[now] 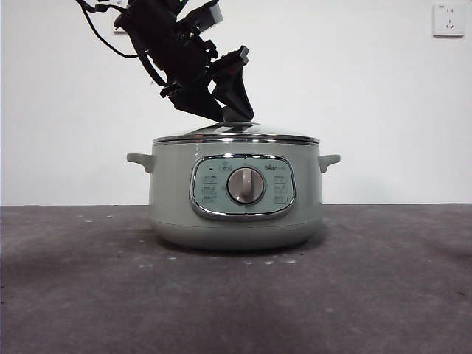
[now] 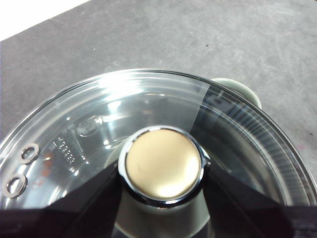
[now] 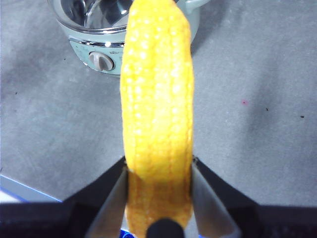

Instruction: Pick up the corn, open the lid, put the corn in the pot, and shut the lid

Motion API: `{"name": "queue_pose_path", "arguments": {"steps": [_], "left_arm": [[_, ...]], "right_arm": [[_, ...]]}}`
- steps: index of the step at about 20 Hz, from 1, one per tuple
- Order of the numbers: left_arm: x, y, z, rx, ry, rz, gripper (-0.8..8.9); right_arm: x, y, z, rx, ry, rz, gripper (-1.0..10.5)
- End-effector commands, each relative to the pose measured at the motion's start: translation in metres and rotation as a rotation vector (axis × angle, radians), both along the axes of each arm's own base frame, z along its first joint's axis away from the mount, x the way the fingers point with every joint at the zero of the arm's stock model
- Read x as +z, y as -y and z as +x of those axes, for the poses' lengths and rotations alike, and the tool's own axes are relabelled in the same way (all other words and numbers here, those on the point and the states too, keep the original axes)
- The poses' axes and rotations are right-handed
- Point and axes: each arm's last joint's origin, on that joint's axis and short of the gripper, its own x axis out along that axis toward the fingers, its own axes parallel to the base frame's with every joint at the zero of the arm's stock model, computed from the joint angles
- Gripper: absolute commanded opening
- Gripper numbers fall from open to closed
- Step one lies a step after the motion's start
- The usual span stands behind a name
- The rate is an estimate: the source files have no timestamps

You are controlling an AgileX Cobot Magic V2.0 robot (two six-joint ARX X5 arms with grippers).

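A bare test bench: grey table [image 1: 74, 295], blank white wall [image 1: 369, 96], two sockets [image 1: 448, 20].

Glossy glass lid [image 2: 148, 114], chrome-rimmed; matt grey table [image 1: 236, 295]

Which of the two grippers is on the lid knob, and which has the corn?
The left gripper is on the lid's knob, a jaw either side, lid seated on the pot. The right gripper holds the corn instead, away from the pot.

A white wall socket [image 1: 449, 20] sits above the grey table [image 1: 383, 295].
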Motion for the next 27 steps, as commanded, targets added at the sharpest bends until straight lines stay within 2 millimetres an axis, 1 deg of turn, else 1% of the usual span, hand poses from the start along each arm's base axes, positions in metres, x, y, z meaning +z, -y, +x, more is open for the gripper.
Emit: {"name": "queue_pose_path", "arguments": {"steps": [1,5,10,14,17,19,21,22,25,27], "left_arm": [[-0.004,0.003,0.002,-0.009,0.002,0.0,-0.08],[0.004,0.001,0.0,-0.008,0.027,-0.013,-0.08],[0.032,-0.004,-0.01,-0.008,0.11,-0.057,-0.08],[0.061,-0.015,-0.024,0.001,0.175,-0.089,-0.08],[0.088,-0.03,-0.042,0.015,0.211,-0.105,-0.08],[0.106,-0.044,-0.057,0.035,0.227,-0.112,-0.08],[0.123,-0.059,-0.073,0.059,0.234,-0.12,-0.08],[0.131,-0.068,-0.082,0.07,0.239,-0.121,-0.08],[0.145,-0.088,-0.105,0.103,0.221,-0.108,-0.08],[0.15,-0.099,-0.119,0.118,0.202,-0.089,-0.08]], "right_arm": [[-0.001,0.0,0.0,-0.002,-0.004,0.006,-0.1],[-0.001,0.0,0.0,-0.002,-0.004,0.006,-0.1],[-0.001,0.0,0.0,-0.002,-0.004,0.007,-0.1],[-0.001,-0.001,0.001,-0.001,0.003,0.01,-0.1],[0.002,-0.004,0.006,0.009,0.037,0.035,-0.1],[0.002,-0.01,0.017,0.049,0.04,0.075,-0.1],[0.0,-0.02,0.033,0.094,0.036,0.104,-0.1],[-0.002,-0.025,0.045,0.112,0.035,0.111,-0.1],[-0.009,-0.042,0.079,0.148,0.019,0.126,-0.1],[-0.006,-0.054,0.104,0.162,0.014,0.111,-0.1]]}}
